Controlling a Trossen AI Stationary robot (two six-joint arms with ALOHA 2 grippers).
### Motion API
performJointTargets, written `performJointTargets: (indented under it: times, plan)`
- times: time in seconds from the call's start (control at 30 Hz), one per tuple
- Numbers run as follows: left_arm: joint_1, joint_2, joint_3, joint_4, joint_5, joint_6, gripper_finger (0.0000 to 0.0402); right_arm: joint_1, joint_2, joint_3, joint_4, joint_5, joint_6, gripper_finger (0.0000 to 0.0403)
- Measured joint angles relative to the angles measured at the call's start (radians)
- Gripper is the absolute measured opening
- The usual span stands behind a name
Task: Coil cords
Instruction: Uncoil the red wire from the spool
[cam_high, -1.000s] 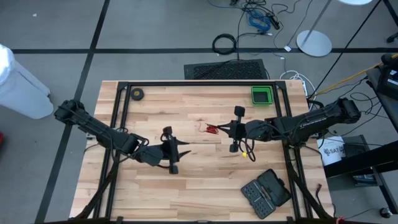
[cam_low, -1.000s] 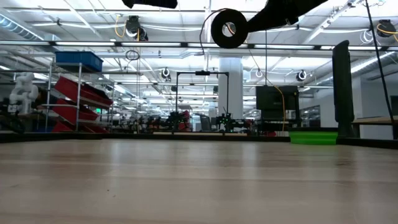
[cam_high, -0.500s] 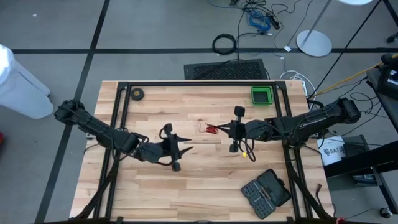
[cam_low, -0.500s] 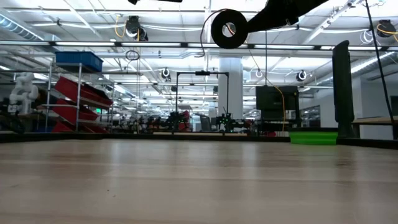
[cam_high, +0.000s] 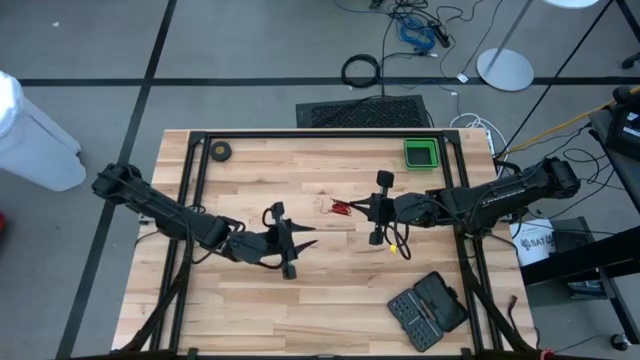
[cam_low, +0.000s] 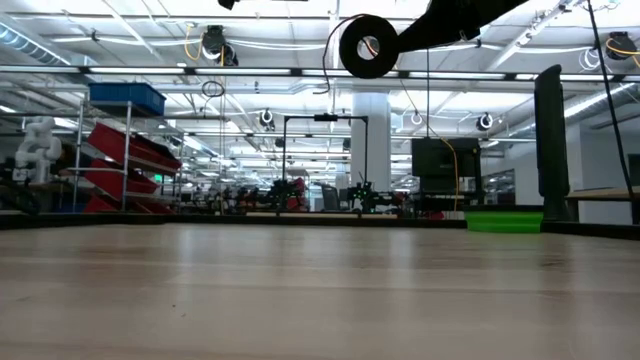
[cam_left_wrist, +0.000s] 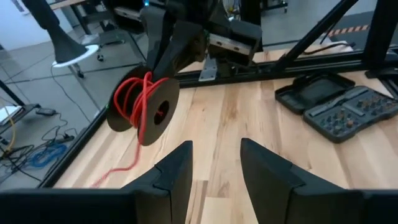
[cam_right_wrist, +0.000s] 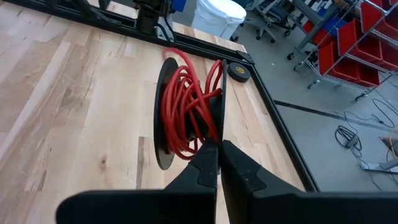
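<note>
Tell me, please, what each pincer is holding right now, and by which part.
The right pincer is shut on the rim of the black reel wound with red cord, holding it above the table. The left pincer is open and holds nothing.

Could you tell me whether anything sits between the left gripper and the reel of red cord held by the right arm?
Nothing visible does. The left gripper stands open, facing the reel across bare table; the right gripper is shut on the reel's rim. The red cord is partly wound, with a loose tail hanging clear of the wood.
</note>
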Motion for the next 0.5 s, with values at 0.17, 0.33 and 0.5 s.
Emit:
performJointTargets:
  times: [0.17, 0.33, 0.5]
  plan:
    - [0.014, 0.017, 0.000, 0.002, 0.000, -0.002, 0.0142, 0.000, 0.000, 0.000, 0.000, 0.000, 0.000, 0.0000]
    - [0.039, 0.053, 0.000, 0.049, -0.004, -0.005, 0.0142, 0.000, 0.000, 0.000, 0.000, 0.000, 0.000, 0.0000]
    - [0.047, 0.099, 0.000, 0.124, -0.045, 0.028, 0.0142, 0.000, 0.000, 0.000, 0.000, 0.000, 0.000, 0.0000]
